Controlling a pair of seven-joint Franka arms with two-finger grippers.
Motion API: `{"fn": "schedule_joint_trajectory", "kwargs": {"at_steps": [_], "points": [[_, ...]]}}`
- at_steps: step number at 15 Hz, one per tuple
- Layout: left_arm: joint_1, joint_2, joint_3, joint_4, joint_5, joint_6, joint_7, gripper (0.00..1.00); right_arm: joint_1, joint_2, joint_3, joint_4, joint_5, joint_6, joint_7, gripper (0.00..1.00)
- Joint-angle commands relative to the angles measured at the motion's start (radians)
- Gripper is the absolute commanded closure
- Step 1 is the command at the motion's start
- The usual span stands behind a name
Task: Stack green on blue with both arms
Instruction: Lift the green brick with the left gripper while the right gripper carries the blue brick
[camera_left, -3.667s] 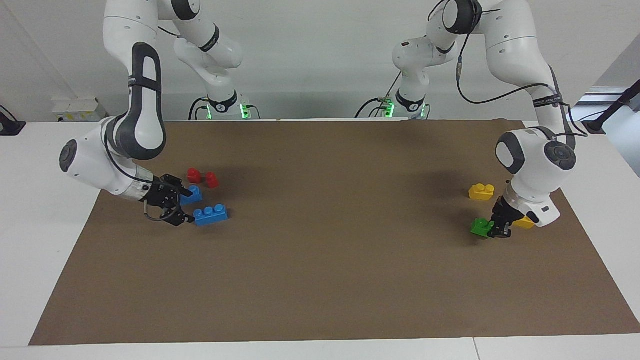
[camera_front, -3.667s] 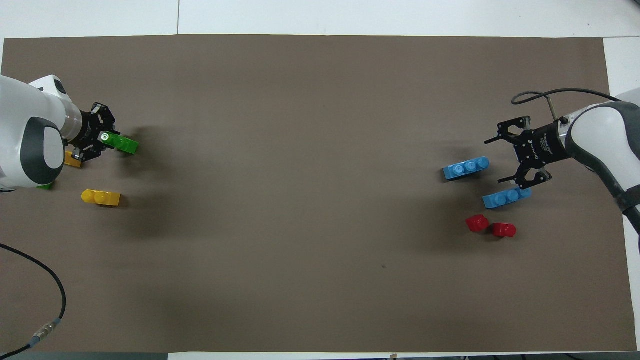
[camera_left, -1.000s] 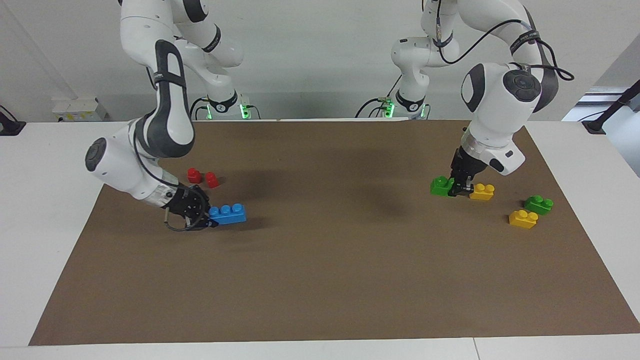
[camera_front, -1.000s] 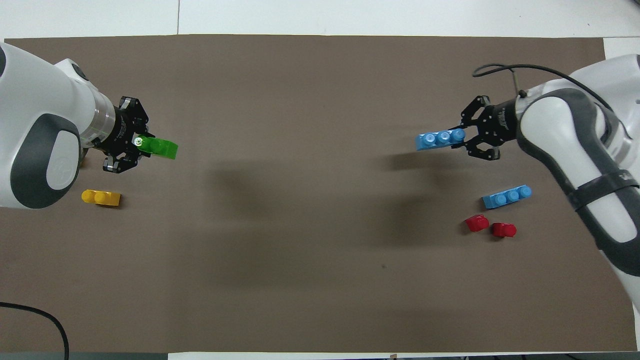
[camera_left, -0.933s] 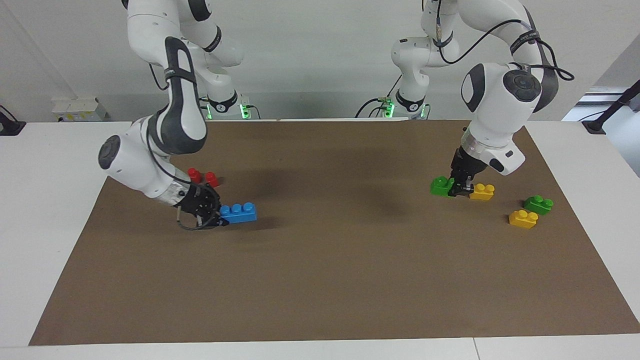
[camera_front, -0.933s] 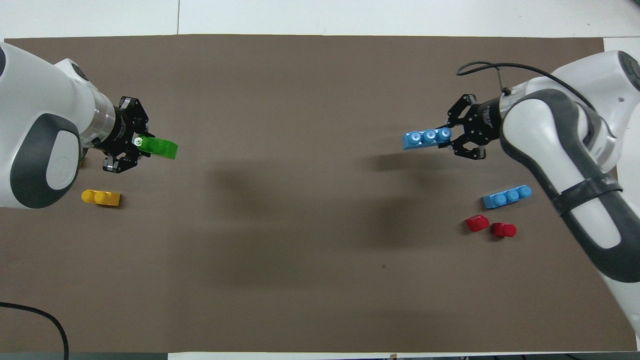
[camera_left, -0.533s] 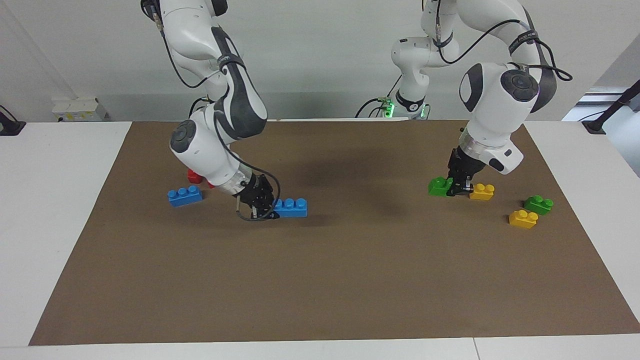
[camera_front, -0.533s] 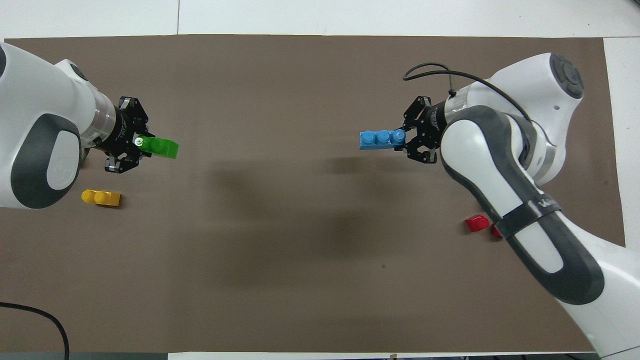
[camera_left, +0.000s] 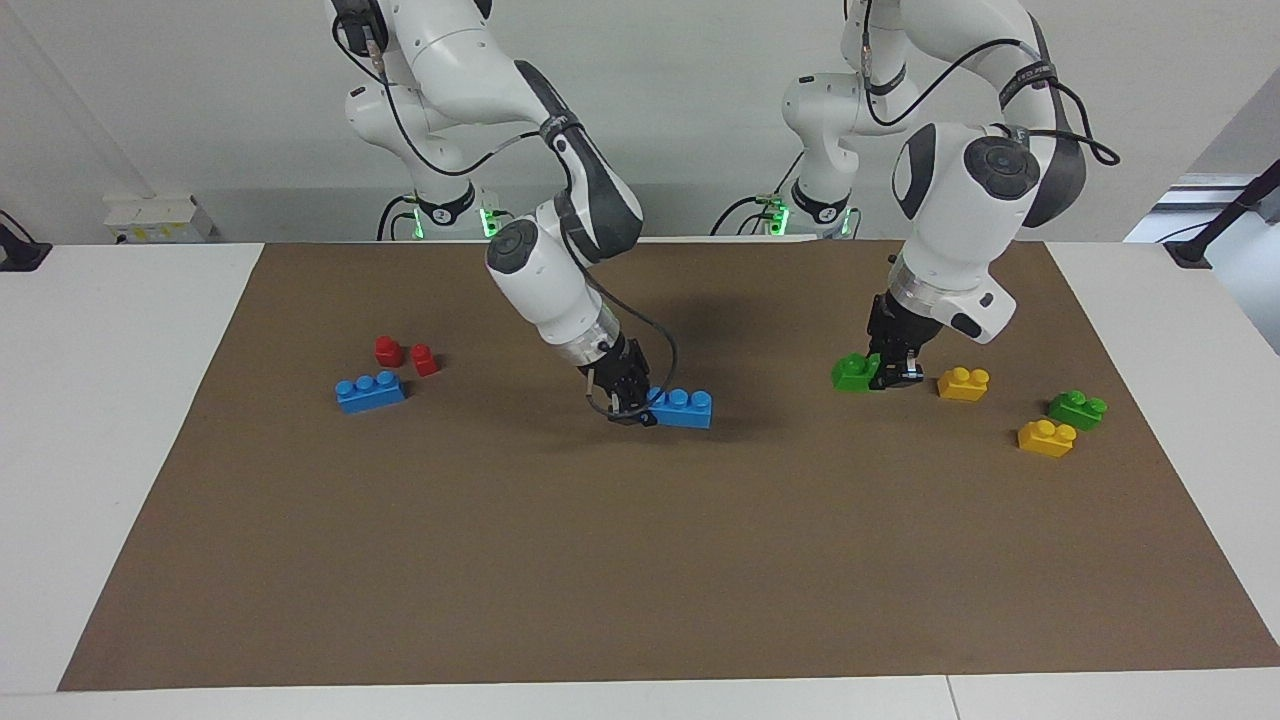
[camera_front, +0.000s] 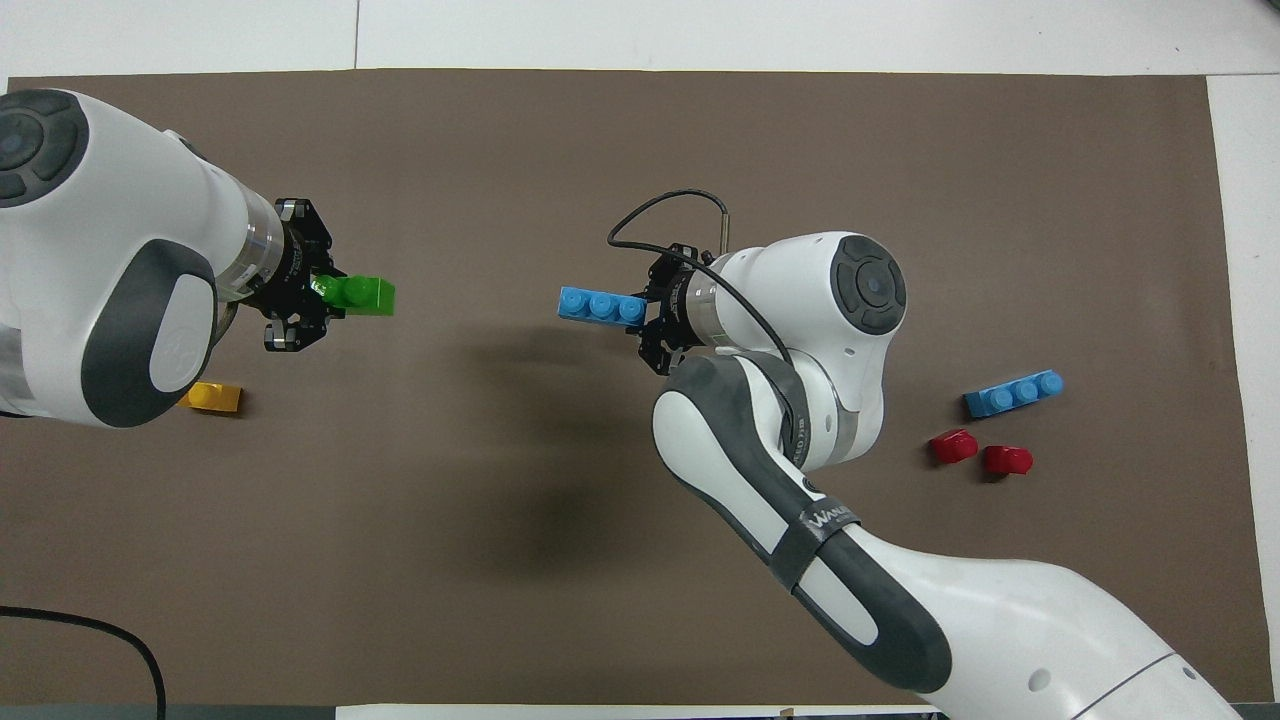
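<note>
My right gripper (camera_left: 640, 410) is shut on one end of a blue three-stud brick (camera_left: 682, 407) and holds it low over the middle of the mat; it also shows in the overhead view (camera_front: 598, 303) with the gripper (camera_front: 648, 312). My left gripper (camera_left: 886, 372) is shut on a green two-stud brick (camera_left: 853, 372) and holds it above the mat toward the left arm's end, studs up. The overhead view shows that gripper (camera_front: 318, 291) and the green brick (camera_front: 362, 294). The two held bricks are well apart.
A second blue brick (camera_left: 370, 391) and two red bricks (camera_left: 388, 350) lie toward the right arm's end. Two yellow bricks (camera_left: 963, 383) (camera_left: 1046, 438) and a second green brick (camera_left: 1077, 408) lie toward the left arm's end. The brown mat (camera_left: 640, 560) covers the table.
The right gripper has carried the blue brick from the right arm's end to the middle of the mat. The left gripper has moved the green brick a little toward the middle.
</note>
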Motion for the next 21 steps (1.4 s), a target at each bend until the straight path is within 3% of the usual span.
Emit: {"fn": "schedule_joint_trajectory", "kwargs": {"at_steps": [1, 5, 9, 13, 21], "points": [[-0.049, -0.029, 0.013, -0.023, -0.014, 0.0, -0.067, 1.0, 0.032, 0.016, -0.007, -0.002, 0.022, 0.039, 0.045, 1.0], [-0.123, -0.049, 0.015, -0.07, -0.012, 0.052, -0.155, 1.0, 0.055, 0.062, -0.007, -0.011, 0.021, 0.09, 0.015, 1.0], [-0.166, -0.06, 0.015, -0.096, -0.012, 0.087, -0.182, 1.0, 0.055, 0.056, -0.006, -0.057, 0.021, 0.096, -0.109, 1.0], [-0.247, -0.103, 0.016, -0.243, -0.006, 0.251, -0.234, 1.0, 0.045, 0.05, -0.006, -0.105, 0.027, 0.121, -0.166, 1.0], [-0.336, -0.001, 0.016, -0.245, 0.049, 0.388, -0.406, 1.0, 0.049, 0.055, -0.006, -0.128, 0.088, 0.156, -0.211, 1.0]]}}
